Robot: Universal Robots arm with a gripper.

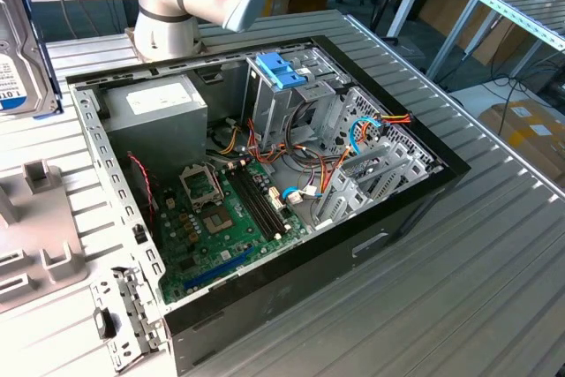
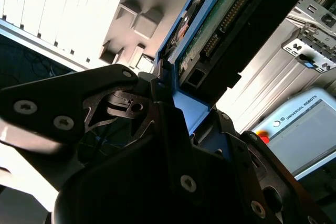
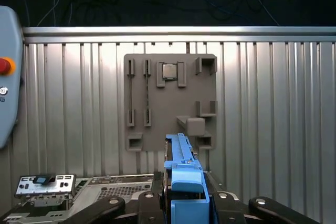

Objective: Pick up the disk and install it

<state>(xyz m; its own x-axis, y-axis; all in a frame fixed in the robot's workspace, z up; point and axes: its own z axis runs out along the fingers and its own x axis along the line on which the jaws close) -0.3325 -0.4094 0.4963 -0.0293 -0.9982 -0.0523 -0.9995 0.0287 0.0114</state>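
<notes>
Disk (image 1: 16,77) is off the table (image 3: 273,129) and in the gripper (image 3: 186,195); in the exterior view it hangs at that view's far left edge, label facing the camera, well apart from the open computer case (image 1: 415,192). In the first wrist view the disk stands edge-on, blue side rail toward the lens, with the black fingers (image 3: 220,203) clenched on it from either side; I see no gap at the contact. Below it lies the grey holder plate (image 3: 157,114), and the disk is clear of that plate, not touching it. The second wrist view shows the circuit-board side of the disk and its connector row, so you can read its orientation there. Step in hand, as I judge it: the carry, with pickup done and nothing yet in the case. To do it well, hold the grip on the rails and do not let the disk swing or tilt; watch the connector end, since that tells which way it must face the drive cage (image 1: 278,77). Risks I would note: the case wall, the loose coloured wires beside the cage, and the power supply (image 1: 154,108) close by. Move slowly and level. The control pendant (image 3: 8,93) sits on the table near the plate; give it room.
</notes>
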